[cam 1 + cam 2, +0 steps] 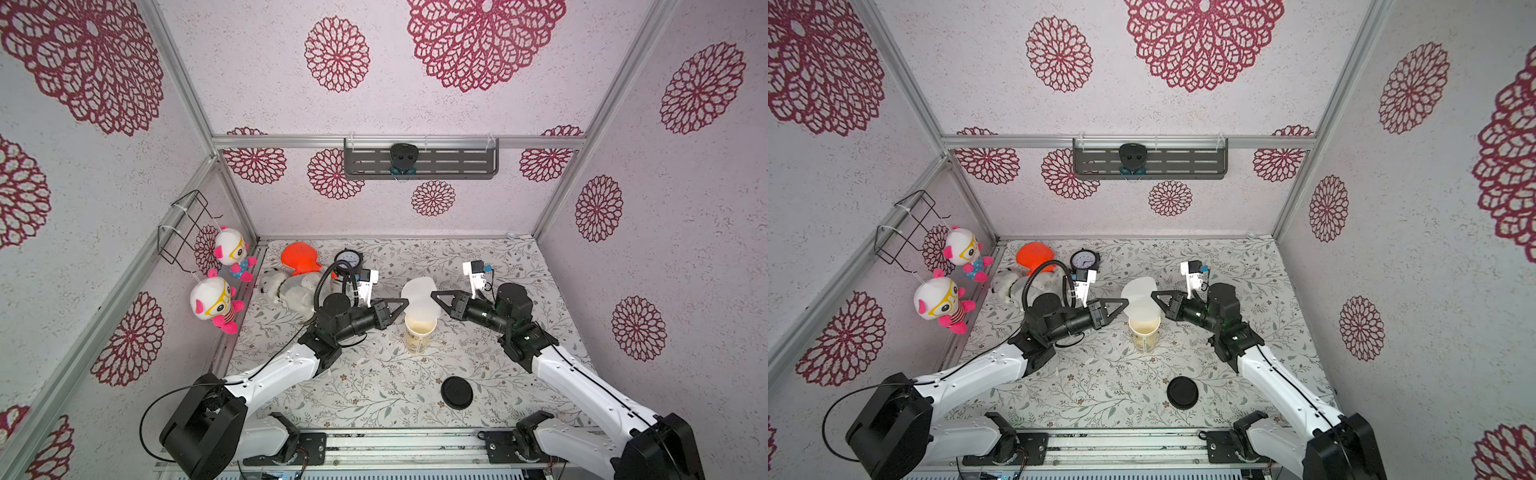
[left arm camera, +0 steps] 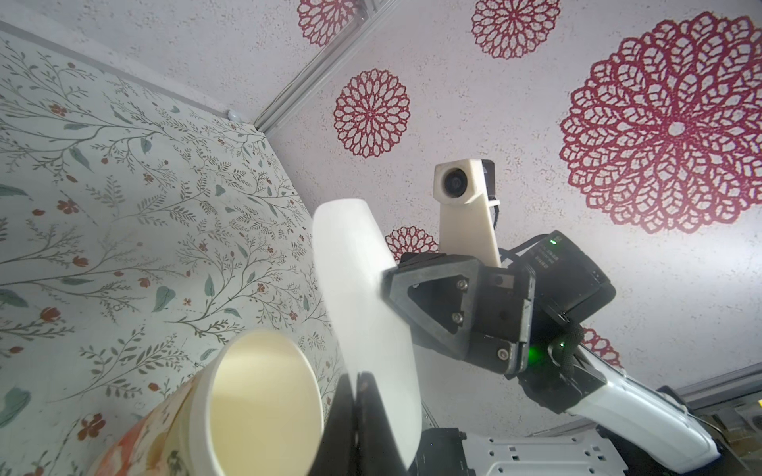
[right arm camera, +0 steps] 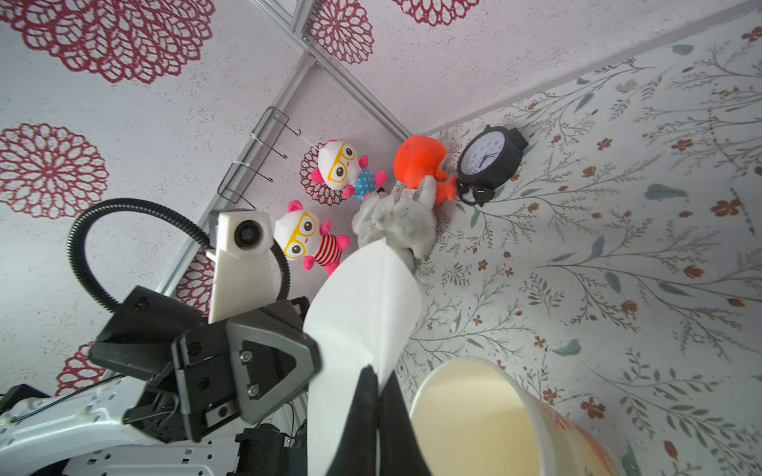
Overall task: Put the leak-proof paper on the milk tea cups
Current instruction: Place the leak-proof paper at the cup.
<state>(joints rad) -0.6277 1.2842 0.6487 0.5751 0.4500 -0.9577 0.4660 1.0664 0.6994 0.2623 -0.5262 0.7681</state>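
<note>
On the floral desk (image 1: 374,395) the milk tea cup (image 1: 420,334) is seen upright and uncovered. Above it, the left end effector (image 1: 404,302) and the right end effector (image 1: 434,296) are each clenched on opposite edges of the leak-proof paper (image 1: 419,295), which is held tilted just over the cup's far rim. Pickup is judged done. Lowering, covering the mouth and release are left. A black lid (image 1: 456,393) is seen near the cup, toward the robot.

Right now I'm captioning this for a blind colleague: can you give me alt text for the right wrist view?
The right gripper and left gripper each pinch an edge of the white leak-proof paper, holding it up beside the open, uncovered milk tea cup. Plush toys and a black clock are visible beyond.
</note>
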